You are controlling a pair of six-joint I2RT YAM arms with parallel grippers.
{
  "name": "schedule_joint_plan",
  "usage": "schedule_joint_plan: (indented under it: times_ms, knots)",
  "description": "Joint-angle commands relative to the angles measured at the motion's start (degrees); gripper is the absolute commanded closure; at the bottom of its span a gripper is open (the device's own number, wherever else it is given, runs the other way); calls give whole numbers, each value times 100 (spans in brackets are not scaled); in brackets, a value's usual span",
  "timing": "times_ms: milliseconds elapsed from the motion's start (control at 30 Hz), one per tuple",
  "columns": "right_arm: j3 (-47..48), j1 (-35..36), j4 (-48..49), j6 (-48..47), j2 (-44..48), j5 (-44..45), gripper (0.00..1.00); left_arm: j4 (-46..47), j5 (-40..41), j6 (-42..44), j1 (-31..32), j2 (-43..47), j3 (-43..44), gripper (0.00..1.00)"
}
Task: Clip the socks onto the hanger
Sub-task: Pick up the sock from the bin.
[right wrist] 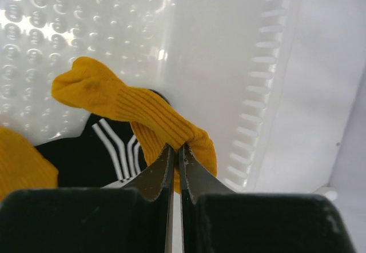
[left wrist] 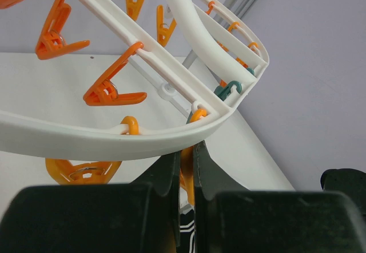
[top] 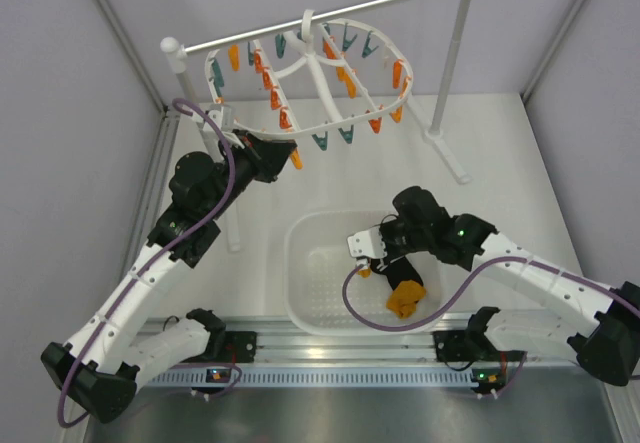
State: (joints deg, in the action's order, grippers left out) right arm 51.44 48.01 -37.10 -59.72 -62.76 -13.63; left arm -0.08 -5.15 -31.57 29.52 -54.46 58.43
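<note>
The hanger (top: 330,123), a white oval frame with orange and teal clothespins, hangs from the rod at the back. My left gripper (top: 283,155) (left wrist: 187,148) reaches its near rim (left wrist: 114,140) and is shut on an orange clothespin (left wrist: 188,170) dangling there. A scrap of black, white-striped fabric shows low between its fingers. My right gripper (top: 390,273) (right wrist: 177,147) is down in the basket, shut on the cuff of a mustard sock (right wrist: 123,107). A black striped sock (right wrist: 94,153) lies under it, and another mustard sock (right wrist: 17,164) sits at the near right of the basket. Mustard fabric (top: 405,300) shows by the gripper from above.
The white perforated basket (top: 310,283) stands at the near middle of the table between the two arms. A silver rod (top: 330,18) on white posts (top: 455,53) carries the hanger. Grey walls close in on the left and right.
</note>
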Motion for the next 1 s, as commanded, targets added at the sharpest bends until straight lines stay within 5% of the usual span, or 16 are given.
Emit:
schedule_joint_plan:
  times_ms: [0, 200, 433, 967]
  knots:
    - [-151, 103, 1326, -611, 342, -88, 100, 43, -188, 11, 10, 111, -16, 100]
    - [-1090, 358, 3373, -1609, 1168, -332, 100, 43, -311, -86, 1, 76, 19, 100]
    - [-1610, 631, 4079, -3377, 1504, -931, 100, 96, -452, -156, 10, 32, 1, 100]
    - [-1286, 912, 5730, -5206, 81, -686, 100, 157, -795, -262, 10, -3, -34, 100]
